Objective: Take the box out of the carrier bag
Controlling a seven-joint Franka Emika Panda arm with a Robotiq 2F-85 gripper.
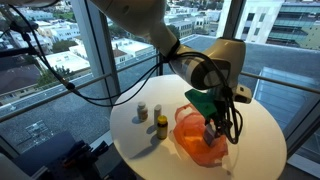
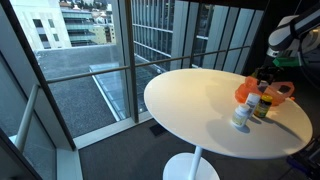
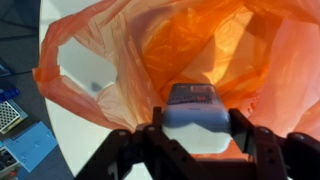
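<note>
Wrist view: the pale blue-grey rectangular box [image 3: 196, 118] sits squarely between the jaws of the gripper [image 3: 196, 128]. The black fingers [image 3: 140, 145] flank it on either side and look pressed against its two side faces, so the jaws are clamped on the box. Its long axis appears to run straight away from the wrist, the far end with a darker printed panel pointing into the bag. The near end is tucked under the gripper body.

The translucent orange plastic carrier bag [image 3: 120, 60] billows around the jaws on every side, its mouth gaping wide towards the camera. A handle loop lies off to one side of the jaws.

In an exterior view the gripper [image 1: 212, 128] is down inside the orange bag [image 1: 190, 140] on the round white table [image 1: 255, 135]. There is bare tabletop beyond the jaws. Three small bottles [image 1: 160, 124] stand apart from the bag, near the table's edge.
</note>
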